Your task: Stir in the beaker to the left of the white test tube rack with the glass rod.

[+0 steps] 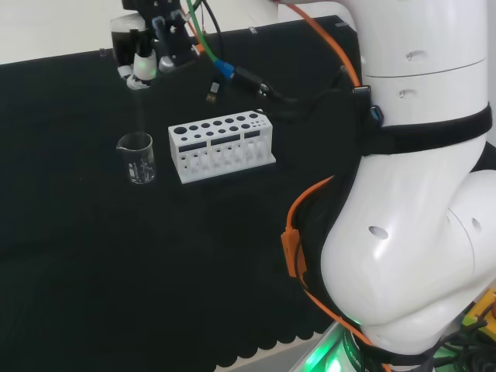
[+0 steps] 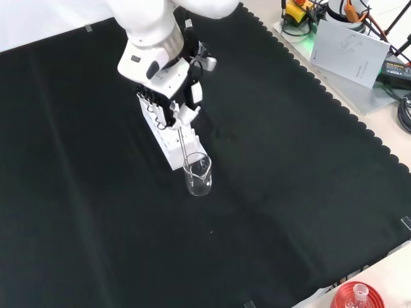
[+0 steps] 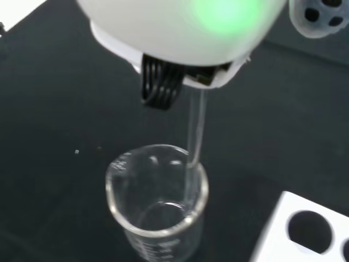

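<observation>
Head view: robot hand [image 1: 147, 50] hangs above the beaker [image 1: 137, 158], which stands left of the white test tube rack [image 1: 221, 145]. Front view: fingers curled on the glass rod [image 2: 187, 142], rod pointing down into the beaker just below. Wrist view: rod tip sits inside the beaker by its wall.

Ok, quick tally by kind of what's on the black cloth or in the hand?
Beaker: 1
Rack: 1
Glass rod, held by the hand with its tip in the beaker: 1
Total: 3
</observation>
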Controlling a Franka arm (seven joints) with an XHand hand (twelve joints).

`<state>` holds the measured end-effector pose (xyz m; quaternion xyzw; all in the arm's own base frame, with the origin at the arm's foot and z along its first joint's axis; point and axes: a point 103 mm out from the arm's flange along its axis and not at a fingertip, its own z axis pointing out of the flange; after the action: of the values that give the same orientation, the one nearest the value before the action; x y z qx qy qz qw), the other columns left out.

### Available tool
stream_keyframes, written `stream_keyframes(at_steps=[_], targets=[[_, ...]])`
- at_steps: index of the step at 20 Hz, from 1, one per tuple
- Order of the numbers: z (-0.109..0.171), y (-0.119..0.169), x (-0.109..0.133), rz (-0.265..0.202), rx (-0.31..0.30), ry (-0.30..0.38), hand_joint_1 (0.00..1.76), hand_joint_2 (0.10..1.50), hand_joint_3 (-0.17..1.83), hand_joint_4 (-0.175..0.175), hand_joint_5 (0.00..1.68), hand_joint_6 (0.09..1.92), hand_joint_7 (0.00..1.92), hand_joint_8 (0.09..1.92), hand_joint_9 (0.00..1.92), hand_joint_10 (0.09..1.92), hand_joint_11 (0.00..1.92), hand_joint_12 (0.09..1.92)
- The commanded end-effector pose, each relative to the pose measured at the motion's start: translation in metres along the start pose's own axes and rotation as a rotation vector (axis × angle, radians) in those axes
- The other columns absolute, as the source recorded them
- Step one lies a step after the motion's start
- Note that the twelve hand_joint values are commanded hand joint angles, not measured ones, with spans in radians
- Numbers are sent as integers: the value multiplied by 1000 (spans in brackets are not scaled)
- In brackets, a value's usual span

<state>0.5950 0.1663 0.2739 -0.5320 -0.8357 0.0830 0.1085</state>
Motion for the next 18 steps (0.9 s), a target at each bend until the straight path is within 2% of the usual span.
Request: stream_keyframes(at_steps=[1, 6, 18], targets=[[-8, -24, -30, 41, -16, 3, 1344, 458, 930, -175, 1296, 617, 1569, 407, 1823, 87, 1696, 377], [-10, -38, -21, 36, -16, -14, 1344, 458, 929, -175, 1297, 616, 1569, 407, 1823, 87, 1696, 377], [-7, -32, 51, -25, -6, -52, 1344, 458, 929, -175, 1299, 613, 1569, 405, 1825, 87, 1696, 375]])
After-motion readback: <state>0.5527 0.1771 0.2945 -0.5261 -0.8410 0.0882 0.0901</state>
